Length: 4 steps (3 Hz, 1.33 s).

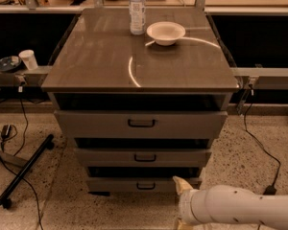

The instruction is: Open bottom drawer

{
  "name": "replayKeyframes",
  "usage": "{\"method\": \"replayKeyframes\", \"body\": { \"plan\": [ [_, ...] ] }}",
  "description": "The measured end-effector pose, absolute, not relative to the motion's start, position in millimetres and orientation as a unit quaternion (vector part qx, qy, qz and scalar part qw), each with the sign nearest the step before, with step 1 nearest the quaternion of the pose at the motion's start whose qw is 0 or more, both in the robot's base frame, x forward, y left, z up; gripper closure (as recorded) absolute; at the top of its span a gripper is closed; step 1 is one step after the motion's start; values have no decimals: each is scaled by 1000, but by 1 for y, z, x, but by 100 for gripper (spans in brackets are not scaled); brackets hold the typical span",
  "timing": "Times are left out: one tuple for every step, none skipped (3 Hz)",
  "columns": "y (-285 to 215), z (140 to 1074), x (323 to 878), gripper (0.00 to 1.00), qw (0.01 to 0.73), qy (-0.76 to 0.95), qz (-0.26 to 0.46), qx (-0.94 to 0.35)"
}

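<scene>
The bottom drawer is the lowest of three grey-brown fronts on the cabinet, and its small black loop handle sits at its centre. It stands out only a little from the cabinet body. My gripper comes in from the lower right on a white arm. Its cream tip lies at the right end of the bottom drawer front, right of the handle and apart from it. The other cream finger of the gripper shows below, at the picture's bottom edge.
Above are the middle drawer and the top drawer. A water bottle and a white bowl stand on the cabinet top. A black stand leg and cables lie on the floor at left; another cable runs at right.
</scene>
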<state>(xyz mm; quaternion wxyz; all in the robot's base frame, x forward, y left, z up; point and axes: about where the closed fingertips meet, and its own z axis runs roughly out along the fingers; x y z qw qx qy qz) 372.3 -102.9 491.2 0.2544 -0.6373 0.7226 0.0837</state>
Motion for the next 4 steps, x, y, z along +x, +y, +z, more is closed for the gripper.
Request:
{"method": "replayKeyframes", "body": {
  "plan": [
    [-97,466,378,0,253,723,93,-636],
    [-92,433,385,0,245,730,105,-629],
    [-90,404,388,0,230,738,113,-624],
    [-91,375,389,0,212,749,117,-617]
  ]
}}
